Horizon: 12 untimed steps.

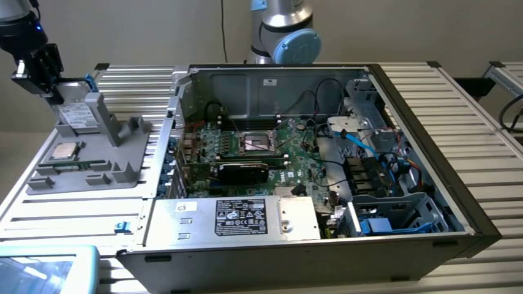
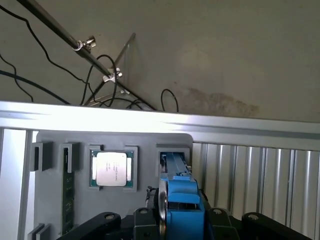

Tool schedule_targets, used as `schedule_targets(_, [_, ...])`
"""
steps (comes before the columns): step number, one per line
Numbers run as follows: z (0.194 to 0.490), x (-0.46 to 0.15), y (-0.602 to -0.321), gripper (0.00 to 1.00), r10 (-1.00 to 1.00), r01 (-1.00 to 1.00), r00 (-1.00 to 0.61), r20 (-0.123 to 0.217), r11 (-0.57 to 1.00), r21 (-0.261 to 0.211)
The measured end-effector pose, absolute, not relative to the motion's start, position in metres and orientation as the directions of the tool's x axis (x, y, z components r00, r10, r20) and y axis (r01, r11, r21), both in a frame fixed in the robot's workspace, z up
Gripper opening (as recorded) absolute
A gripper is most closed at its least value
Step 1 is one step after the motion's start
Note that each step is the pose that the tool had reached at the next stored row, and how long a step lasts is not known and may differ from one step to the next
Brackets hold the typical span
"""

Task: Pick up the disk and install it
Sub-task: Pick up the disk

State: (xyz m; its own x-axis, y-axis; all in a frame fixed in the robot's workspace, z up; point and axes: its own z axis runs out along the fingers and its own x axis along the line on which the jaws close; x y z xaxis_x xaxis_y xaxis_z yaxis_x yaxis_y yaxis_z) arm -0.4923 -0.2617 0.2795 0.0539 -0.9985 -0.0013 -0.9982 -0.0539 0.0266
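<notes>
Disk [image 1: 78, 115] stands on edge, leaning in a slot of the grey parts holder [image 1: 82, 179] at the exterior view's left. Its white label faces outward and its blue carrier frame shows along the upper edge. The gripper [image 1: 45, 82] sits right at the top of the disk. In the wrist view the blue carrier and the silver edge of the disk [image 2: 182, 197] lie between the two sides of the gripper [image 2: 175, 222]. Whether it is clamped on the disk or merely around it, I cannot tell.

On the same holder [image 2: 150, 145] a square CPU chip [image 1: 63, 151] [image 2: 111, 168] lies flat in its pocket near the disk. A memory stick [image 1: 78, 164] [image 2: 67, 200] lies just beside it.

The holder rests on a slatted aluminium worktop [image 1: 474, 110] [image 2: 250, 175]. The open computer case [image 1: 425, 153] lies on the worktop to the exterior view's right of the holder. Inside it are the green motherboard [image 1: 261, 153], a silver power supply [image 1: 241, 217] with a black-and-white label, and a blue cable [image 1: 359, 138].
</notes>
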Motion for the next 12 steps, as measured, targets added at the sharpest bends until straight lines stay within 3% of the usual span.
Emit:
schedule_targets(8, [0.2789,-0.4923,-0.2617,0.38,-0.999,-0.998,0.054,-0.001,-0.054,0.028])
schedule_targets(10, [0.2788,-0.4923,-0.2617,0.46,-0.999,-0.998,0.054,-0.002,-0.054,0.03])
schedule_targets(12, [0.2788,-0.4924,-0.2617,0.46,-0.999,-0.998,0.054,-0.002,-0.054,0.032])
